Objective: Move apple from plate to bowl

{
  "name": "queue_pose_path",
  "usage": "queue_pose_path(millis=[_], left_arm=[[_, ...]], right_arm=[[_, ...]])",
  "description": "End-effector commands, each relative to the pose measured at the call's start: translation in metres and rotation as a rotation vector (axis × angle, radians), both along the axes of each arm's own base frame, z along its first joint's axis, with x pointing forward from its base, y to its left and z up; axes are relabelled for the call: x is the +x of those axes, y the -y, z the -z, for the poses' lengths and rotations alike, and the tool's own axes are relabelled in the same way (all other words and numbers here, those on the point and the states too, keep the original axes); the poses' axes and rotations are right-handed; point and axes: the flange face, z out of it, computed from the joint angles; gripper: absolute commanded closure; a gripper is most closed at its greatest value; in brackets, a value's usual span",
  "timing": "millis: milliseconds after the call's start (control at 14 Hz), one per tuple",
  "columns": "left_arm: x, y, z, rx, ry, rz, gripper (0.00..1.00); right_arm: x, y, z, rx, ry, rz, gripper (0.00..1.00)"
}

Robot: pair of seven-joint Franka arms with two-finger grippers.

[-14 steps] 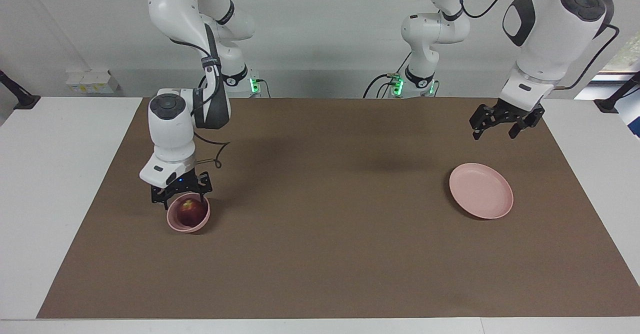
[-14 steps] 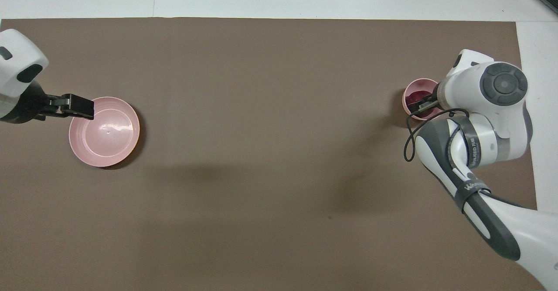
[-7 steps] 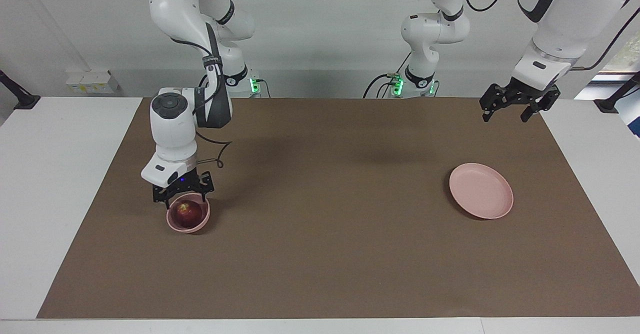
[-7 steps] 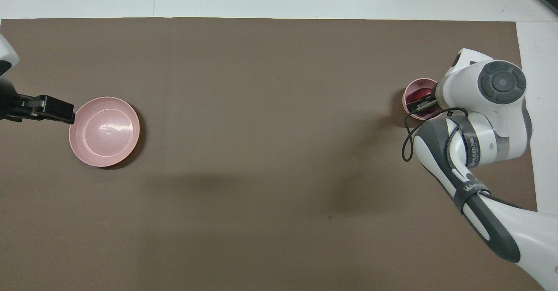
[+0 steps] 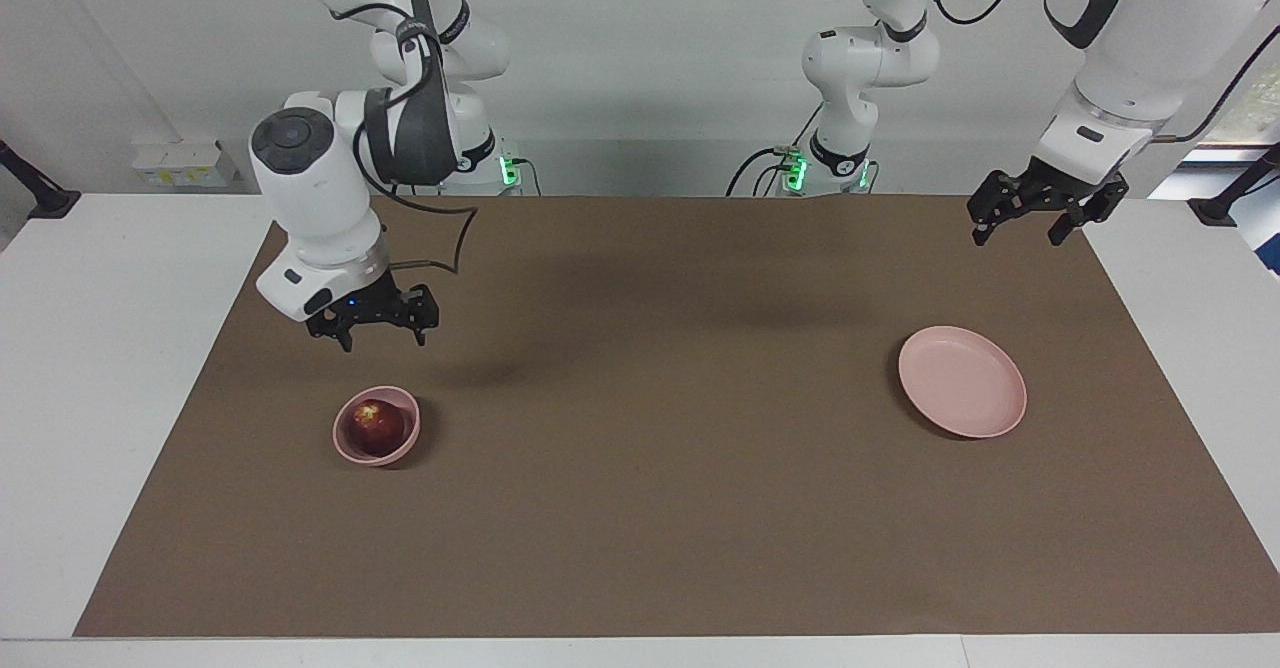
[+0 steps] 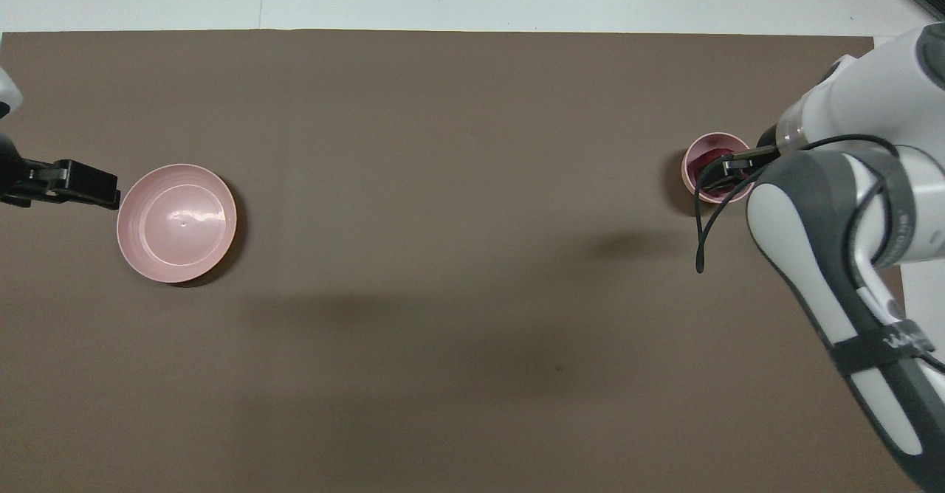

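In the facing view, the apple [image 5: 376, 426] is seen lying in the bowl [image 5: 343, 440], which stands on the brown mat [image 5: 650, 508] toward the right arm's end of the table. The right gripper [image 5: 376, 332] is held in the air over the mat close to the bowl, its jaws spread wide and nothing gripped. The plate [image 5: 962, 381] is set well apart, toward the left arm's end, with nothing on it. The left gripper [image 5: 1028, 224] is raised over the mat's edge, likewise wide open and empty-handed.

From overhead, the bowl [image 6: 691, 161] is partly covered by the right arm, a dark red patch of the apple [image 6: 710, 162] being visible inside it. The plate [image 6: 177, 223] is shown bare, with the left gripper [image 6: 77, 183] just beside its rim.
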Motion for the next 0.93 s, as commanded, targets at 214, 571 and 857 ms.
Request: queue_pose_path(millis=[214, 571, 857], left_arm=[[0.000, -0.005, -0.007, 0.001, -0.002, 0.005, 0.00], [0.000, -0.004, -0.006, 0.001, -0.002, 0.006, 0.00], [0.000, -0.004, -0.006, 0.001, -0.003, 0.006, 0.00]], right_arm=[[-0.047, 0.004, -0.094, -0.022, -0.006, 0.140, 0.00], [-0.071, 0.026, -0.116, -0.045, -0.033, 0.142, 0.00], [-0.061, 0.036, -0.117, 0.038, 0.008, 0.176, 0.00]])
